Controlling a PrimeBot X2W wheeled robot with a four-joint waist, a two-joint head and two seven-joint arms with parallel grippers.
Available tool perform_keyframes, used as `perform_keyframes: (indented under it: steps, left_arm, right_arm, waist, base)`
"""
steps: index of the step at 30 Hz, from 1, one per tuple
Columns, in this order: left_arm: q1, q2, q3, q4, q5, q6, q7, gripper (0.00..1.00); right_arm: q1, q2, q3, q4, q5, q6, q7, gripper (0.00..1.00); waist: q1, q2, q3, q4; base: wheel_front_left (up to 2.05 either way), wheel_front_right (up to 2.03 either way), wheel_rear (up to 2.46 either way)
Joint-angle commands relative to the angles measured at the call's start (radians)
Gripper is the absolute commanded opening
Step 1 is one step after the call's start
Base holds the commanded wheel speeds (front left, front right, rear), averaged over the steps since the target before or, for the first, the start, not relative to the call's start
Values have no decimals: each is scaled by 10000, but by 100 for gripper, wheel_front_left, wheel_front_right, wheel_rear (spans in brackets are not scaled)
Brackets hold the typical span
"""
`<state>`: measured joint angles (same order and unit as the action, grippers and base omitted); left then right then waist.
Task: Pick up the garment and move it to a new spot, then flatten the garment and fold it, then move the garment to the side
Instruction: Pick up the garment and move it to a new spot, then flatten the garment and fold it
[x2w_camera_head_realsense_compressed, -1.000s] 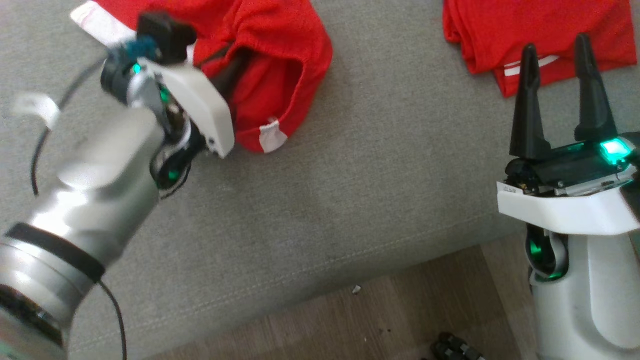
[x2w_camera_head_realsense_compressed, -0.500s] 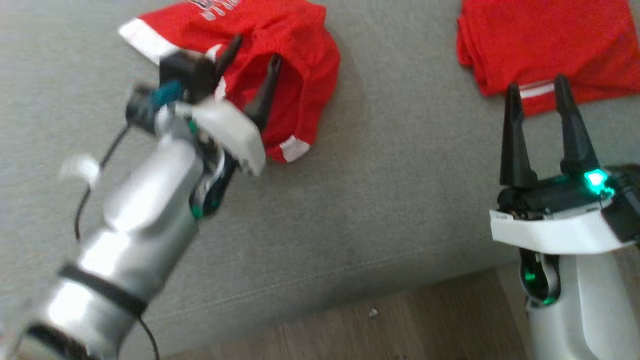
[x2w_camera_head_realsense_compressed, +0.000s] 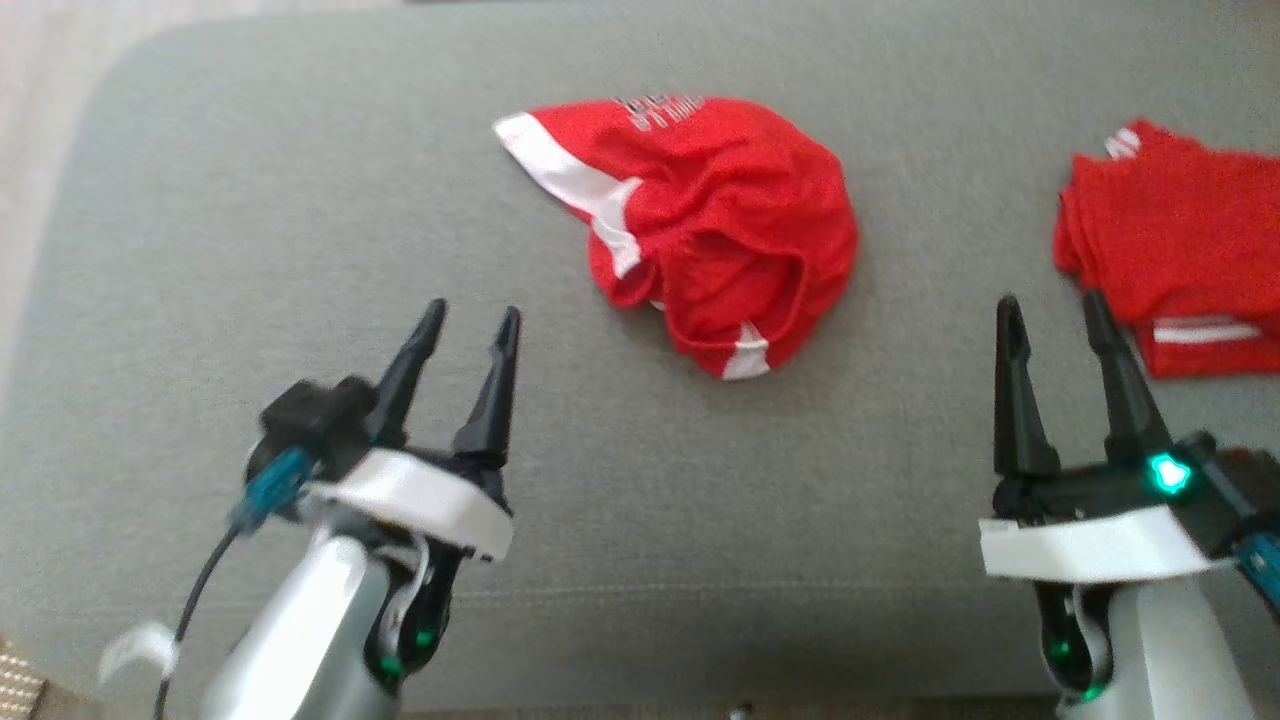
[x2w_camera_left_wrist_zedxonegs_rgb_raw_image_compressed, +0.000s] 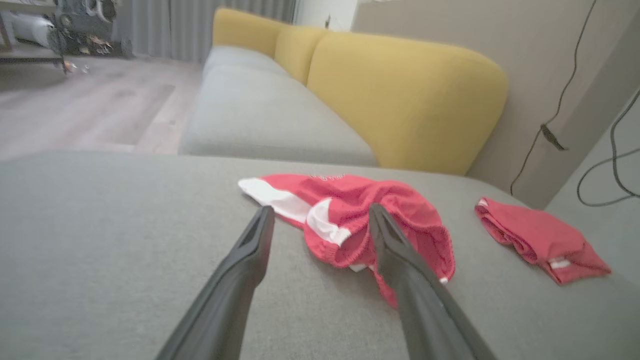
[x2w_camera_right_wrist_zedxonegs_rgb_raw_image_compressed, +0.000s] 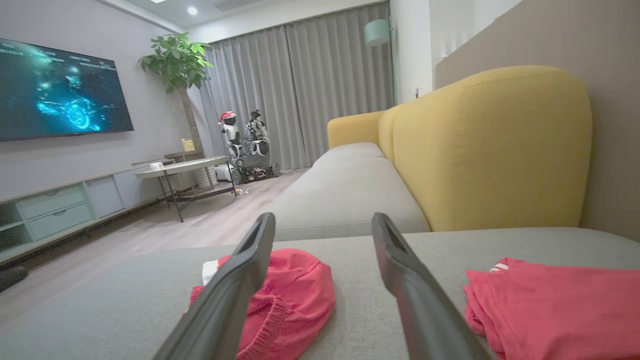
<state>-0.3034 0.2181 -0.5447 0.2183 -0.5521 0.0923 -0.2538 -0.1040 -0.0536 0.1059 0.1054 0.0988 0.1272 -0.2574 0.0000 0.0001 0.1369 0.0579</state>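
Red garment crumpled mid sofa cushion (placed, seemingly); flattening, folding, moving aside remain. Left fingers, right fingers spread wide, empty, near but clear of it.

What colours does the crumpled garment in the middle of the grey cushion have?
The crumpled fabric garment is red with white bands, clearest in the head view.
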Motion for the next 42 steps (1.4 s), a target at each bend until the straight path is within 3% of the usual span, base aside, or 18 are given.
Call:
perform_keyframes:
  steps: [1,7,13,21,38,42]
  left_arm:
    - [105,36,808,-793,476,-15,-79,100]
    - [2147,-611,2708,-2891,2416,-236,-79,100]
    - [3488,-1252,3822,-3581,3785,-713,-79,100]
    - [4193,-1513,3701,-3252,4987,-969,-79,100]
    - [4019,-1646,3580,-3119,5143,-1012,-80,100]
    - [3679,-1601,3242,-2925,5479,-1211,-80,100]
  right_arm:
    - [140,33,182,-261,-135,35,-44,100]
    - [736,33,4,-468,-93,35,-44,100]
    - [1175,33,244,-451,-330,35,-44,100]
    - [1634,33,343,-228,-245,35,-44,100]
    - [1570,34,346,-190,-145,35,-44,100]
    - [1450,34,303,-198,-219,35,-44,100]
  waist:
    - [0,-1,-674,626]
    - [0,-1,-1249,810]
    - [0,-1,-1417,779]
    - [0,-1,-1486,707]
    - [0,-1,-1380,609]
    - [0,-1,-1122,554]
  base:
    - [0,0,0]
    - [0,0,0]
    - [0,0,0]
    - [0,0,0]
    - [0,0,0]
    - [0,0,0]
